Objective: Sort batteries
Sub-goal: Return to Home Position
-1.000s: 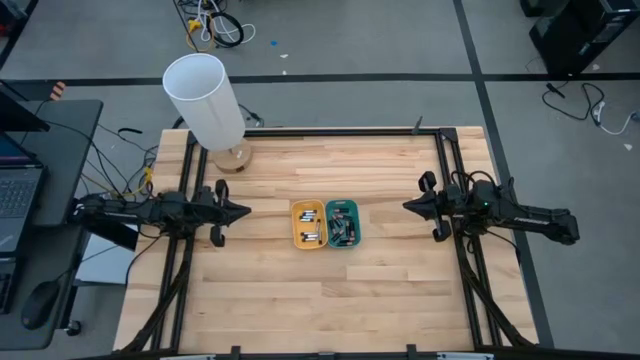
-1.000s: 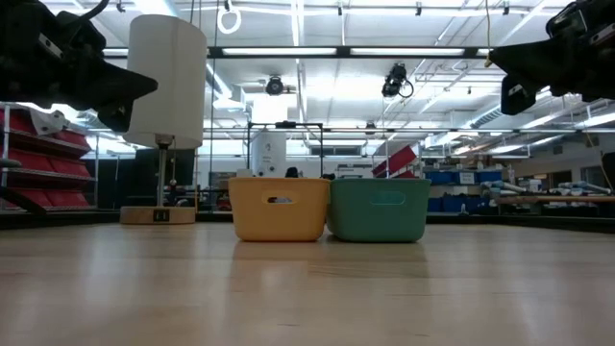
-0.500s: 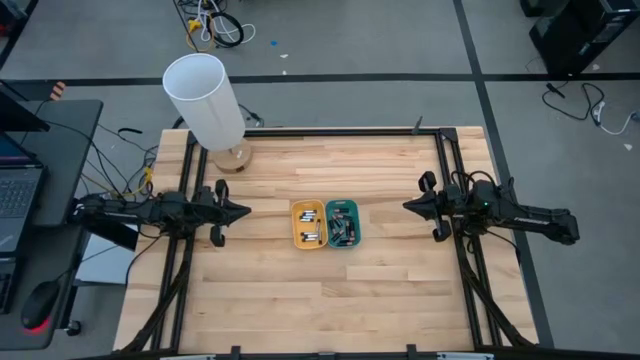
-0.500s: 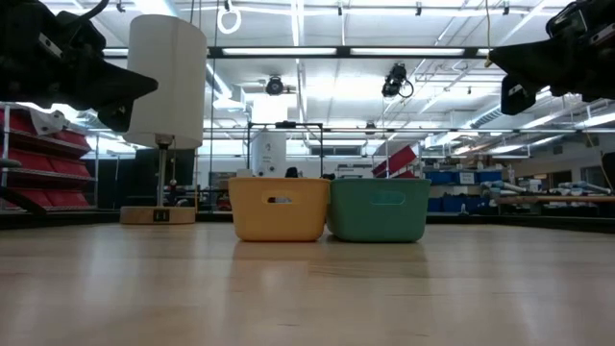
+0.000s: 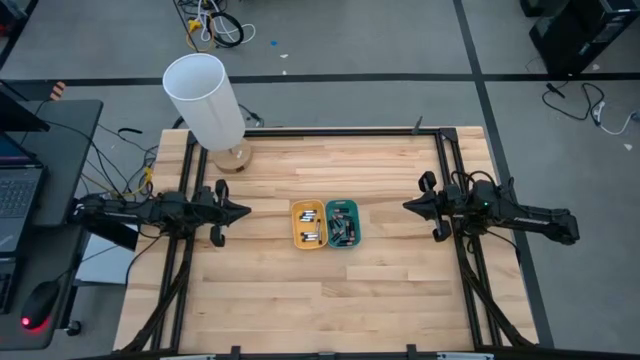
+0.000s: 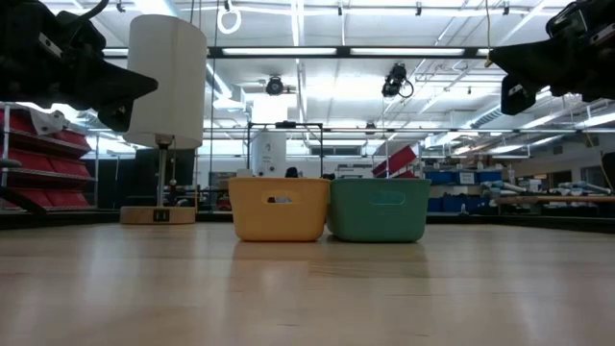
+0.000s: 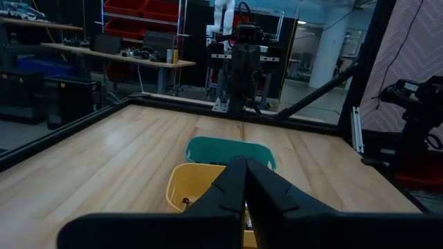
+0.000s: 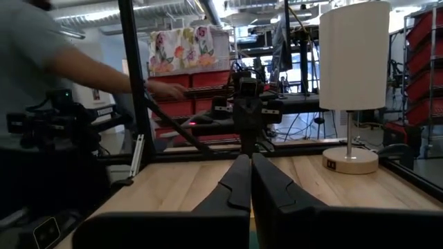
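A yellow tray [image 5: 308, 224] and a teal tray [image 5: 342, 223] stand side by side at the table's middle. Silvery batteries [image 5: 310, 215] lie in the yellow tray and dark batteries [image 5: 343, 226] in the teal one. My left gripper [image 5: 247, 211] hovers shut at the table's left side, pointing level toward the trays, well short of them. My right gripper [image 5: 405, 205] hovers shut at the right side, pointing back at them. In the left wrist view the shut fingers [image 7: 243, 181] stand before the yellow tray [image 7: 187, 194] and the teal tray [image 7: 232, 151].
A lamp with a white cylindrical shade [image 5: 203, 100] stands on a round wooden base [image 5: 232, 158] at the far left corner. Black frame rails [image 5: 448, 170] run along the table's left and right sides. A person's arm [image 8: 90, 72] shows beyond the table in the right wrist view.
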Controlling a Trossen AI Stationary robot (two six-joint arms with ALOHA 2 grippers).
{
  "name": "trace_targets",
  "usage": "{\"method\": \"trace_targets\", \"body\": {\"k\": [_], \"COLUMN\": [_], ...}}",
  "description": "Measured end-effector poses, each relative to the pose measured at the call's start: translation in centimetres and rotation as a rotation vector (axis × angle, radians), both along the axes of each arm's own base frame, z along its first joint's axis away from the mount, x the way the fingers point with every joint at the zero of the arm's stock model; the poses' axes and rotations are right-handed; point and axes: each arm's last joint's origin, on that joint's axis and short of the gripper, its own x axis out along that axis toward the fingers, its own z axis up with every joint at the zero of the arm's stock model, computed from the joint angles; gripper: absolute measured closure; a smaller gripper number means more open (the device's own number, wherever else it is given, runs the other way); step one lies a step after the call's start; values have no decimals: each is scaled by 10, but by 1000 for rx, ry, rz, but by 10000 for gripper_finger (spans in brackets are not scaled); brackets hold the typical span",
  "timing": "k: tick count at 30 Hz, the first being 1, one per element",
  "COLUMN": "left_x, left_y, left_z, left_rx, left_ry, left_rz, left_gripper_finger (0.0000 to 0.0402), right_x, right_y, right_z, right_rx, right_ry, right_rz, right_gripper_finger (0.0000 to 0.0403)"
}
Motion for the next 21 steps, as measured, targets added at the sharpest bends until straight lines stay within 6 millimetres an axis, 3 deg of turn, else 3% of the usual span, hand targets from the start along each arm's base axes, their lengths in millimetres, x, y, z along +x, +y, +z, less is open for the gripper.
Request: {"method": "trace_targets", "body": {"k": [21], "left_x": [0], "left_y": [0], "left_z": [0], "left_rx": [0], "left_ry": [0], "left_rz": [0], "left_gripper_finger": [380], "right_x": [0], "right_y": [0], "right_z": [0], "right_rx": [0], "right_ry": [0], "right_rz": [0], "right_gripper_finger": [400]}}
